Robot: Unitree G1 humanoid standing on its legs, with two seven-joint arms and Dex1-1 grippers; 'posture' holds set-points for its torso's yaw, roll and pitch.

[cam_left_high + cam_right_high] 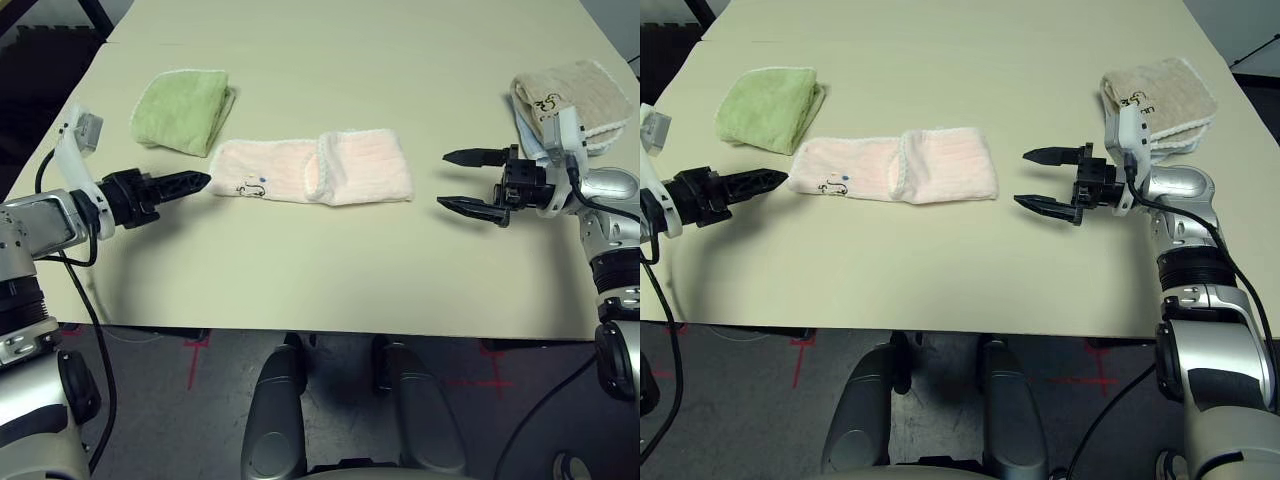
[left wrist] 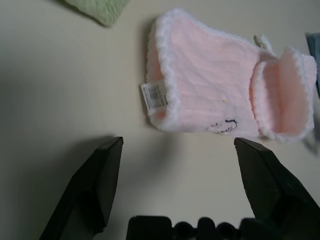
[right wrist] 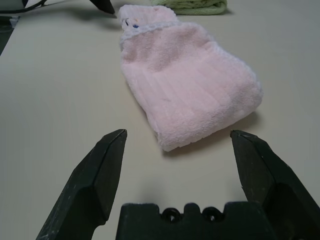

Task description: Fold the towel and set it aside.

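Note:
The pale pink towel (image 1: 300,172) lies flat on the table as a long strip, its right end folded over the middle. A dark script logo and a small white tag (image 2: 154,95) sit at its left end. My left gripper (image 1: 203,182) stands open just left of that end, a little short of the towel (image 2: 210,95) and touching nothing. My right gripper (image 1: 443,180) is open too, a short way right of the folded end (image 3: 185,75), with bare table between its fingers.
A folded light green towel (image 1: 185,108) lies behind the pink towel's left end. A folded beige towel (image 1: 570,100) with dark script sits at the back right, behind my right wrist. The table's front edge (image 1: 330,325) runs close below both arms.

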